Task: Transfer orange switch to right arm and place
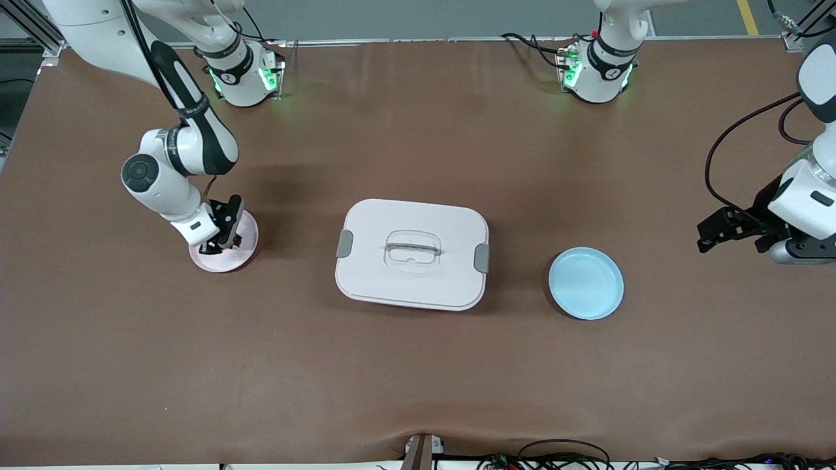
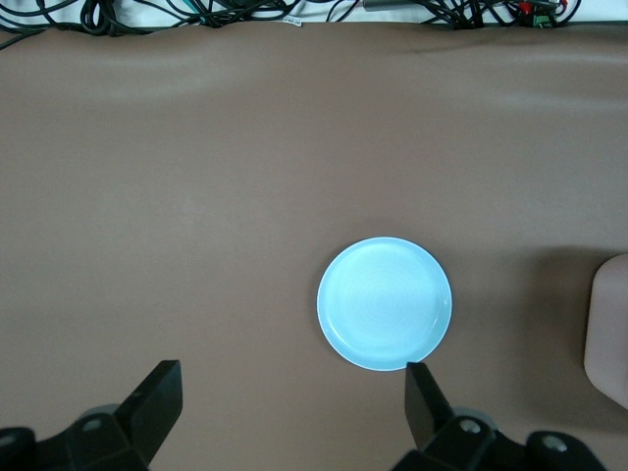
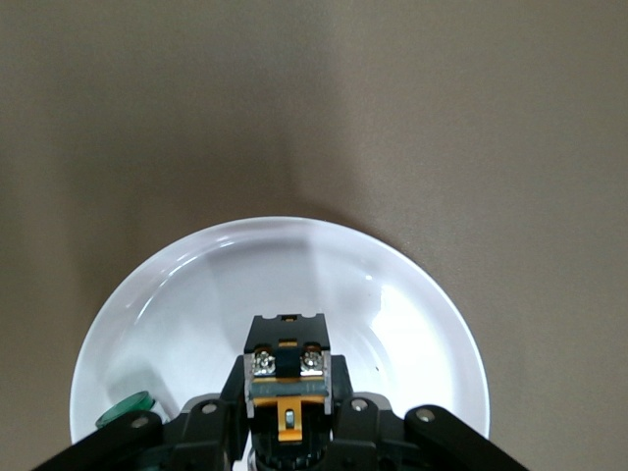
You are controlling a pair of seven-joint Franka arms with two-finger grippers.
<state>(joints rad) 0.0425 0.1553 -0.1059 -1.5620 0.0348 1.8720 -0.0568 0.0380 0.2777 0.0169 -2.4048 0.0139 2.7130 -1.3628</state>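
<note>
The orange switch (image 3: 287, 368), a small black block with an orange-tan middle and two silver screws, sits between the fingers of my right gripper (image 3: 287, 397), which is shut on it. That gripper (image 1: 215, 247) hangs low over the pink plate (image 1: 247, 230) toward the right arm's end of the table. Whether the switch touches the plate (image 3: 196, 294) I cannot tell. My left gripper (image 1: 725, 235) waits in the air at the left arm's end, open and holding nothing (image 2: 291, 383).
A small green piece (image 3: 126, 407) lies on the pink plate beside the gripper. A white lidded box (image 1: 411, 253) with grey clasps stands mid-table. A light blue plate (image 1: 586, 282) (image 2: 384, 302) lies between the box and the left arm's end.
</note>
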